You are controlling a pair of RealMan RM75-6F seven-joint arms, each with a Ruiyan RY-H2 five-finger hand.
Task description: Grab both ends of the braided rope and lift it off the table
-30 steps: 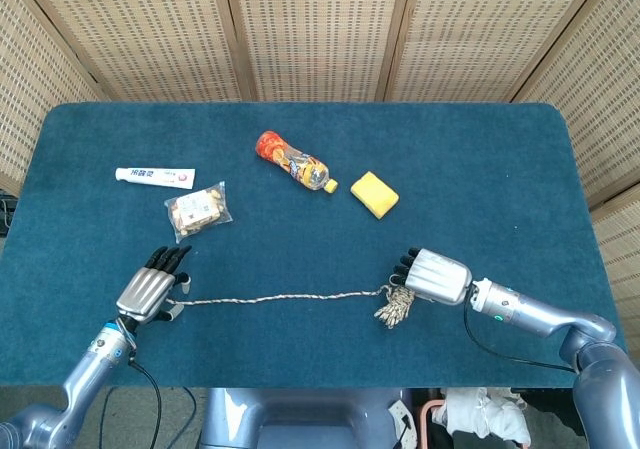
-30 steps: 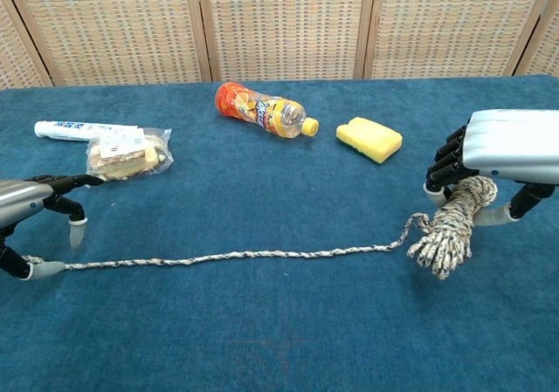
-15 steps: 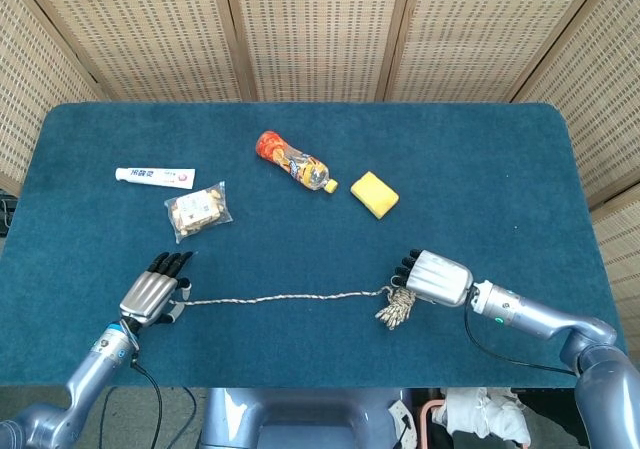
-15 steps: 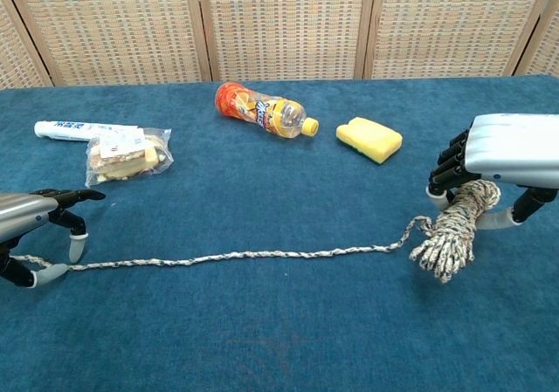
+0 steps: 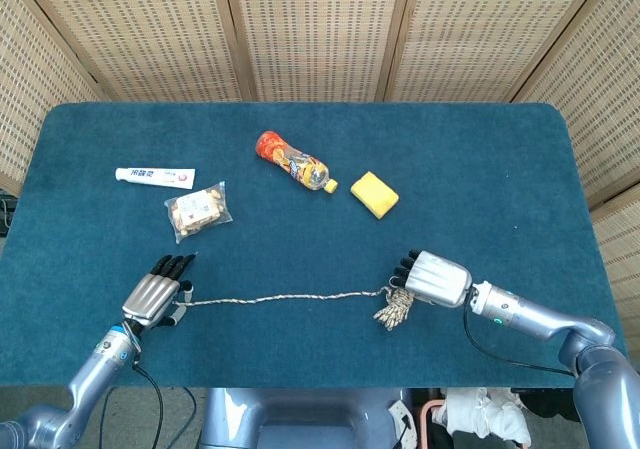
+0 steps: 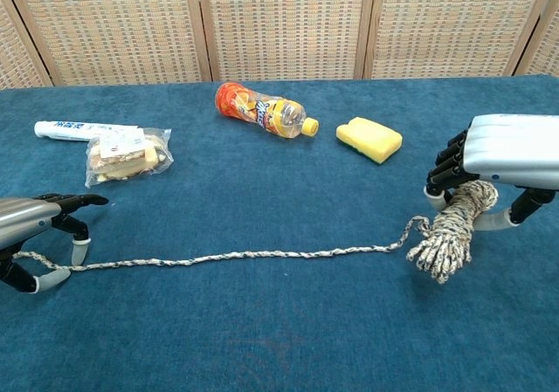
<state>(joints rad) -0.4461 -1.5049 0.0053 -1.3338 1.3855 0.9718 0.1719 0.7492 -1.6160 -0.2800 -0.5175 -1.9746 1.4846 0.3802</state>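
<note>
Braided in mottled white and tan, the rope (image 6: 236, 255) lies thin and nearly straight on the blue tabletop (image 5: 480, 169), its long axis running left to right along the near edge. Its right end swells into a thick coiled bundle with looped ends. The right robot hand (image 6: 502, 161) grips that bundle, lifting it slightly. The left robot hand (image 6: 35, 235) has its fingers curled around the thin left end; whether it truly clamps the rope cannot be told.
</note>
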